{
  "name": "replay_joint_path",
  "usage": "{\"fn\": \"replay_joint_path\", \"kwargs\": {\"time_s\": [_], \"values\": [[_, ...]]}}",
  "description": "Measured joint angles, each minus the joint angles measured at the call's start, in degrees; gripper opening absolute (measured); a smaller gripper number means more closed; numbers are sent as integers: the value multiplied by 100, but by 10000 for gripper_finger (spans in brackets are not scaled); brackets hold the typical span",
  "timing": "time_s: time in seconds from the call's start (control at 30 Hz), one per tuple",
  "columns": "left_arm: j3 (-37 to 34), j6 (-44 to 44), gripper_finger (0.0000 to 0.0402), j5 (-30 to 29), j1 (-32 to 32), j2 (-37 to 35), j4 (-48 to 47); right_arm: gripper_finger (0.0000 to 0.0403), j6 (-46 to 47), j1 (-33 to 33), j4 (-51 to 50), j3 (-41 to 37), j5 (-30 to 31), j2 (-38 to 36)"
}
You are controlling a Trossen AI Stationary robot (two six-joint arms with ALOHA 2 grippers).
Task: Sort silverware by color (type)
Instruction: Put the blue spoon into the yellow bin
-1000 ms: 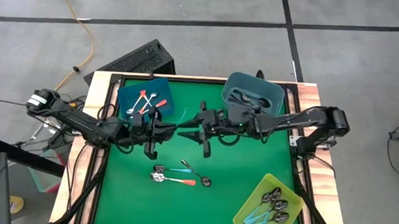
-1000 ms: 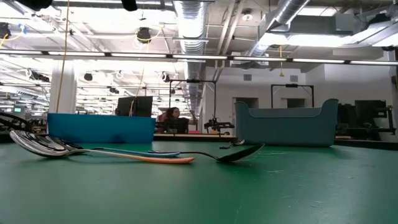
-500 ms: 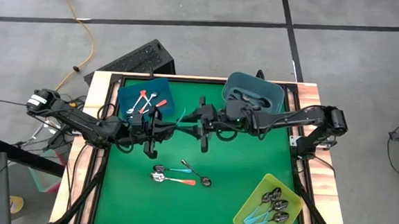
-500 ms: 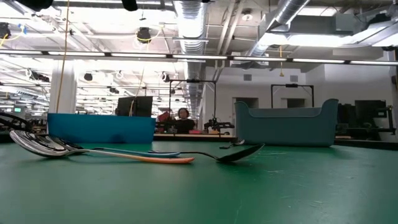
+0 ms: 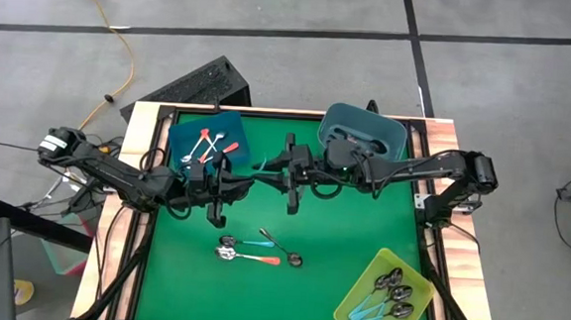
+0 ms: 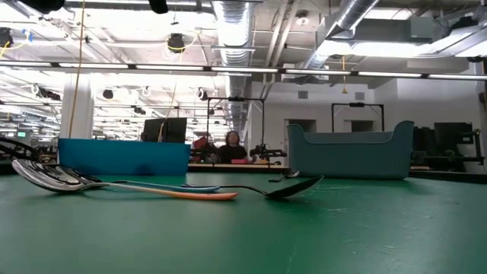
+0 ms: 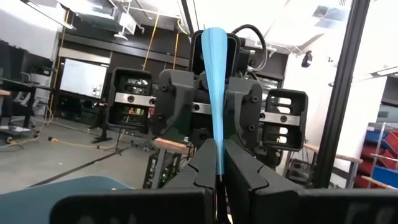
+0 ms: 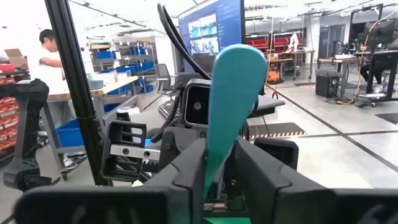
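Note:
A light-blue-handled spoon (image 5: pixel 260 166) hangs in the air above the green mat, between my two grippers, which face each other. My left gripper (image 5: pixel 245 177) comes from the table's left and is shut on the spoon. My right gripper (image 5: pixel 273 171) comes from the right and is closing around the handle's other end. The spoon's bowl is hidden. Three more spoons lie on the mat: a light-blue one (image 5: pixel 229 246), an orange-red one (image 5: pixel 260 260) and a dark one (image 5: pixel 282 249). My left gripper pinches the narrow part of the blue handle (image 7: pixel 219 163) between its two fingers, coming level from the table's left and lying along the spoon. The handle sticks out past the fingertips toward my right gripper, clear of the mat. My right gripper has the handle's broad free end (image 8: pixel 225 118) standing between its two fingers (image 8: pixel 186 168), which are still closing. It comes level from the table's right, along the spoon. The spoon is clear of the mat.
A blue bin (image 5: pixel 205 140) with orange-red spoons stands at the far left. A grey-blue bin (image 5: pixel 361 135) with dark spoons stands at the far right. A yellow-green bin (image 5: pixel 388 295) with light-blue spoons is at the near right. A person (image 8: pixel 46 56) stands in the room behind.
My right gripper has risen a little. The left gripper and the spoons on the mat have kept still.

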Motion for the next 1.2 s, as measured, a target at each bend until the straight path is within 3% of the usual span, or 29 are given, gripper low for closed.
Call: {"fn": "replay_joint_path", "kwargs": {"time_s": [0.27,0.63,0.93,1.2], "values": [[0,5,0,-48,4,0,-63,19,84,7,-16,2,-139,0],[0,-547,13,-216,114,-2,-610,18,402,-32,-647,15,44,-24],[2,-1575,99,-179,110,0,-1435,18,18,-434,-3021,22,479,-1197],[4,-1716,113,-171,114,-2,-1622,18,340,-60,-5508,15,839,-2434]]}}
